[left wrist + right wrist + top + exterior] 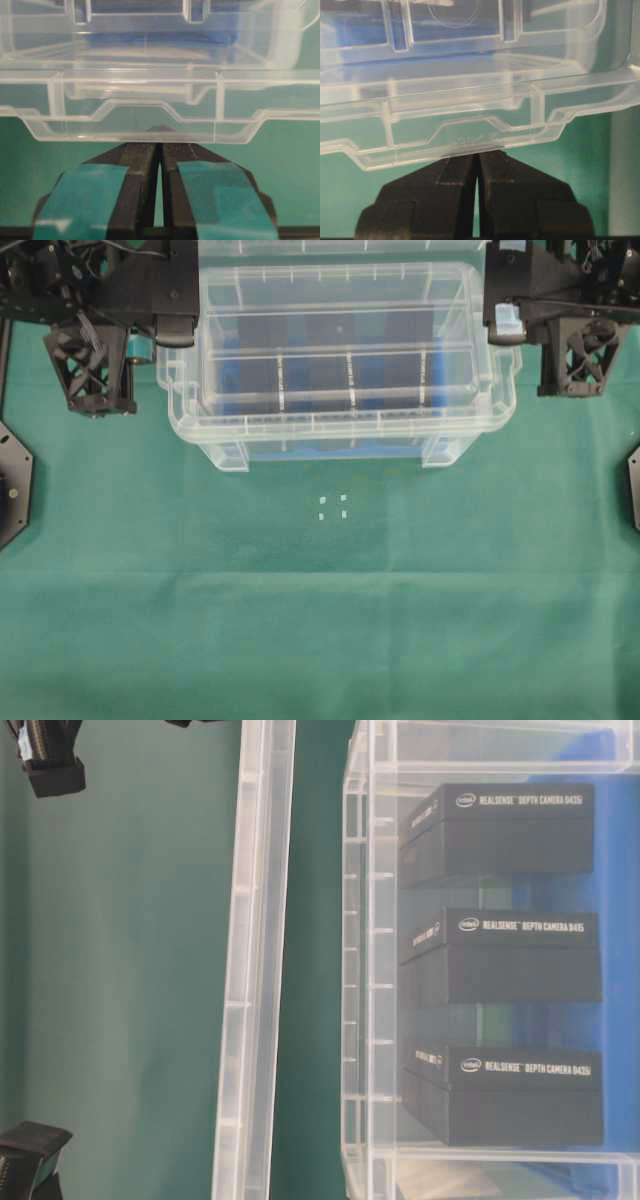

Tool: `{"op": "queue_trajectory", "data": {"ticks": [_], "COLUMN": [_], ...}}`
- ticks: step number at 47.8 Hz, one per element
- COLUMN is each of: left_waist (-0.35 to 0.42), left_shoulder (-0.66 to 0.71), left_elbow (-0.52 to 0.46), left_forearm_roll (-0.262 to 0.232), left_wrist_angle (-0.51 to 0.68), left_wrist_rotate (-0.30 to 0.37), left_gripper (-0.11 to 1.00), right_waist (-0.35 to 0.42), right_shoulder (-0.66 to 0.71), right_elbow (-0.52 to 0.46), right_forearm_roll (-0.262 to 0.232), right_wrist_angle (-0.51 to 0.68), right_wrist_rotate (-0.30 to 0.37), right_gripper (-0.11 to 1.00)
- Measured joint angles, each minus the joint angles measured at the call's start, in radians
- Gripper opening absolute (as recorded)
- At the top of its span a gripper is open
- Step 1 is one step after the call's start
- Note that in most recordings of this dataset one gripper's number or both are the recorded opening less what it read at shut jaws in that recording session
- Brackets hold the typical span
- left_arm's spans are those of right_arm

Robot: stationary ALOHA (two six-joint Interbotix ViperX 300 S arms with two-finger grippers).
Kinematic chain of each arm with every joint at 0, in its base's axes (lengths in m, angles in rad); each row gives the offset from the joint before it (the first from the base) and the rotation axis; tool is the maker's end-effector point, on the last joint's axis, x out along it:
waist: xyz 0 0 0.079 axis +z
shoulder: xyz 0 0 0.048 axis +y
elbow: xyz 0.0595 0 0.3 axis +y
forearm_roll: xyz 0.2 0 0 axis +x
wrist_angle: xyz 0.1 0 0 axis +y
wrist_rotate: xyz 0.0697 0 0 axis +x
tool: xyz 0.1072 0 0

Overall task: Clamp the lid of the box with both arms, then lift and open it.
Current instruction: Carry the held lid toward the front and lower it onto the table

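The clear lid point(335, 285) hangs above the box point(330, 425), apart from it; the table-level view shows a gap between the lid point(255, 970) and the box point(365, 970). My left gripper point(190, 335), with teal pads, is shut under the lid's left end. In the left wrist view the left gripper point(160, 134) is closed under the edge of the lid point(125, 127). My right gripper point(497, 322) is shut under the lid's right end. The right wrist view shows the right gripper point(477, 152) closed under the rim of the lid point(420, 150).
Three black cases point(510, 960) stand in the box on a blue liner point(300, 370). Green cloth point(320, 620) covers the table, with small white marks point(333, 506) in front of the box. Black base plates point(10, 485) sit at the left and right edges.
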State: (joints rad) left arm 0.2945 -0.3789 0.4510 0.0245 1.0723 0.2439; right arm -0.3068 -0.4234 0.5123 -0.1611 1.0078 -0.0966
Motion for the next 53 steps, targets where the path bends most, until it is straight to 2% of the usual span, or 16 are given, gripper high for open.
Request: {"op": "queue_trajectory", "data": {"ticks": [11, 24, 33, 43, 53], "left_waist": [-0.075, -0.193, -0.278, -0.359, -0.439], "left_shoulder": [-0.014, -0.040, -0.046, -0.044, -0.040], "left_elbow": [0.000, 0.029, 0.049, 0.060, 0.061], "left_forearm_roll": [0.003, 0.002, 0.002, 0.003, 0.003], "left_wrist_angle": [0.012, 0.012, 0.012, 0.012, 0.014], "left_wrist_rotate": [-0.080, -0.196, -0.275, -0.347, -0.414], "left_gripper": [0.01, 0.01, 0.01, 0.01, 0.01], "right_waist": [0.091, 0.262, 0.388, 0.509, 0.618], "right_shoulder": [-0.026, -0.032, -0.026, 0.012, 0.066], "right_elbow": [0.000, -0.005, -0.023, -0.048, -0.091], "right_forearm_roll": [-0.026, -0.130, -0.183, -0.218, -0.232], "right_wrist_angle": [0.046, 0.106, 0.155, 0.202, 0.253], "right_wrist_rotate": [0.104, 0.302, 0.440, 0.560, 0.657], "right_gripper": [0.00, 0.00, 0.00, 0.00, 0.00]}}
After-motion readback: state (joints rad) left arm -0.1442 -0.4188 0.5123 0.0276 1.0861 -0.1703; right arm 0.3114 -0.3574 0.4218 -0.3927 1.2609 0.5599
